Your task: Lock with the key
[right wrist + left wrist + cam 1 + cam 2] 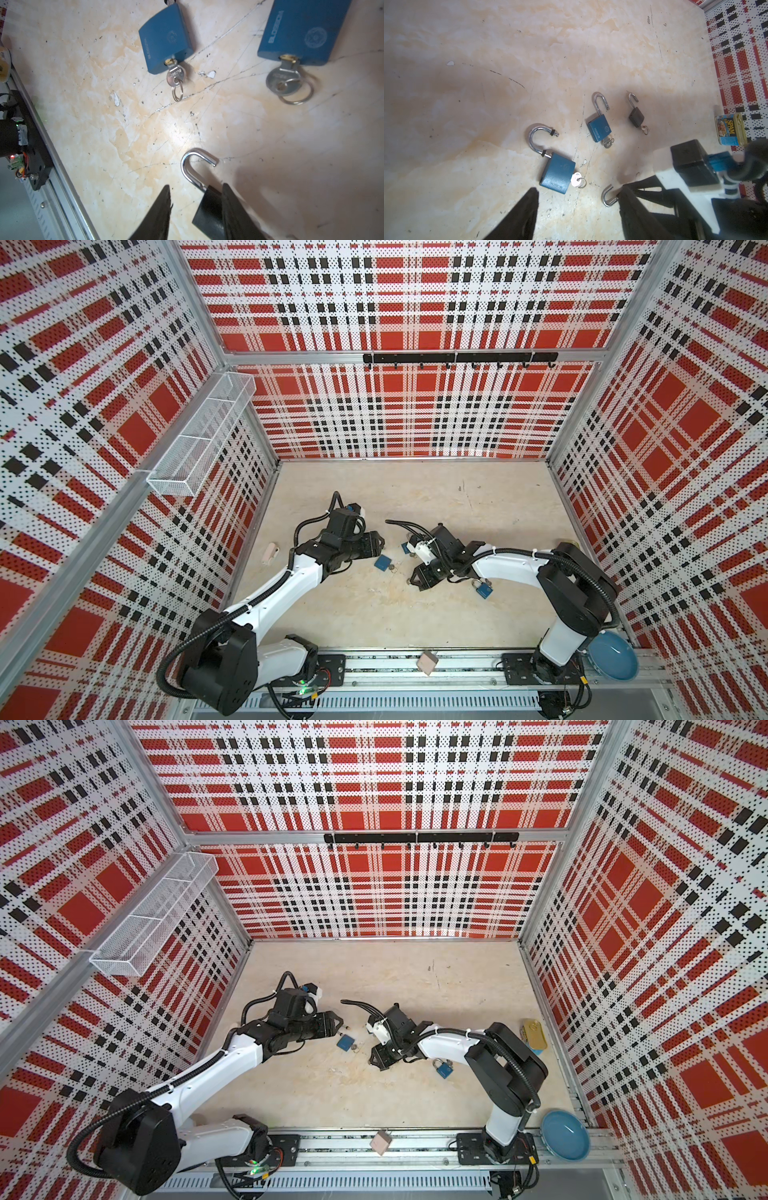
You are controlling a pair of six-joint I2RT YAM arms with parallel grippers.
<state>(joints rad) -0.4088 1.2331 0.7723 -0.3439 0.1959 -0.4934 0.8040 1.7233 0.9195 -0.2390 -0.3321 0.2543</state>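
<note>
Item: black padlock [207,209], mid-table, shackle [191,166] sprung open; sits between my right gripper's [196,187] parted fingers, touching one, unclamped; I judge it dense, rigid, slick; best gripped across its flat body; my left gripper [579,189] spread, empty, near blue padlock [558,174] with key [575,179].

Our left arm [270,597] stretches from its base at the near left toward the middle, the wrist bent so that the left gripper [374,546] points across at our right arm [511,568]. Its fingers [525,216] stand wide apart. Our right arm rises from its base at the near right, folds at the elbow and reaches leftward. The right gripper [415,578] tilts downward, and in the right wrist view its fingers are partly spread, not pressed together.
</note>
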